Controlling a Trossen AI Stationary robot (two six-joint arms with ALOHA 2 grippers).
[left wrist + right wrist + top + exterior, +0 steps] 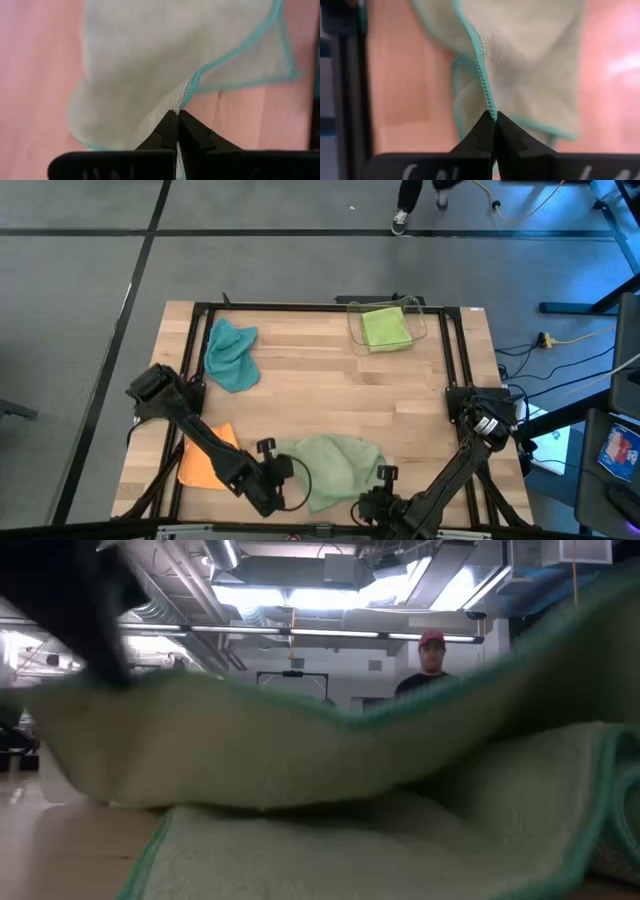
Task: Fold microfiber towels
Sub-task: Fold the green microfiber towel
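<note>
- Both hands grip the pale sage green towel (pixel 335 468), which lies bunched at the near edge of the worktop (pixel 320 370), between the two arms.
- Left hand (pixel 178 116) is closed on the teal-stitched hem of this towel; in the left wrist view its two dark fingers (pixel 162 131) meet with the hem pinched between the tips.
- Right hand (pixel 494 116) is closed too, on another part of the same hem; its fingers (pixel 512 135) press together around the teal seam.
- From above, the left hand (pixel 283 470) is at the towel's left side and the right hand (pixel 385 483) at its right side, close to the near edge.
- In the low view the sage towel (pixel 330 770) fills about the lower half of the picture, one part raised above another part that rests on the wood.
- An orange towel (pixel 205 457) lies flat at the near left, partly under the left arm.
- A teal towel (pixel 230 355) lies crumpled at the far left.
- A lime green towel (pixel 385 328) sits inside the clear bin (pixel 424 320) at the far right.
- A person (pixel 430 662) with a red cap stands in the room behind the worktop.
</note>
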